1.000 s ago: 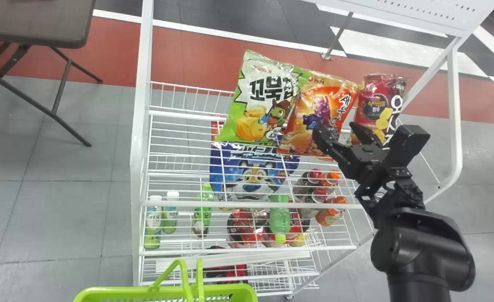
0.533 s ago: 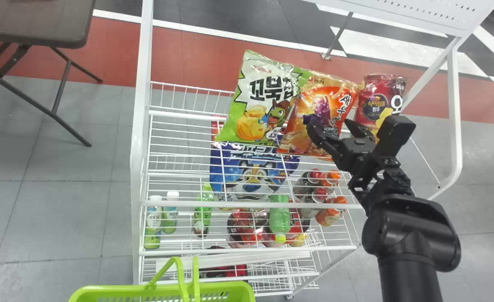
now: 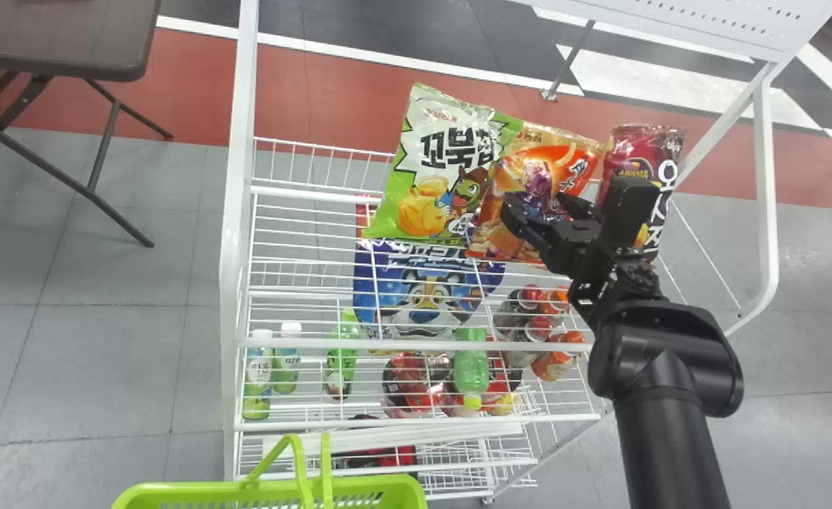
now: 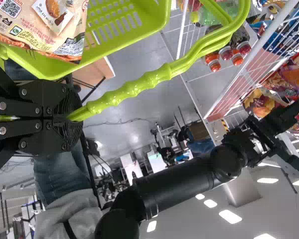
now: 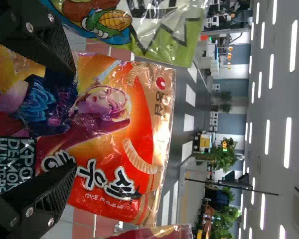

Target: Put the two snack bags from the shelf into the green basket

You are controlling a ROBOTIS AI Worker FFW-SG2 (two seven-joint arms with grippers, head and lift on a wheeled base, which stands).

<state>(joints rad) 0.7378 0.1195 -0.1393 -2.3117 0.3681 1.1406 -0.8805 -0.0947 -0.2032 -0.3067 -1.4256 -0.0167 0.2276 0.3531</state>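
My right gripper (image 3: 534, 209) is in front of the orange snack bag (image 3: 564, 166), which leans on the top shelf between a green bag (image 3: 444, 162) and a dark red bag (image 3: 631, 152). Seen from the right wrist, the right gripper (image 5: 74, 117) has its fingers apart, one on either side of the orange bag's (image 5: 124, 169) middle. The left gripper (image 4: 72, 117) is shut on the handle (image 4: 129, 92) of the green basket (image 4: 159, 15). An orange-and-beige bag (image 4: 35, 25) lies in that basket. In the head view the basket (image 3: 380, 484) hangs at the bottom edge.
The white wire shelf (image 3: 302, 344) holds a blue bag (image 3: 423, 290) and several bottles (image 3: 471, 364) on lower levels. Its white post (image 3: 232, 233) rises at the left. A brown table (image 3: 55, 42) stands at the far left.
The right gripper has moved left and slightly up in the head view, closer over the orange bag. The green basket has shifted slightly left.
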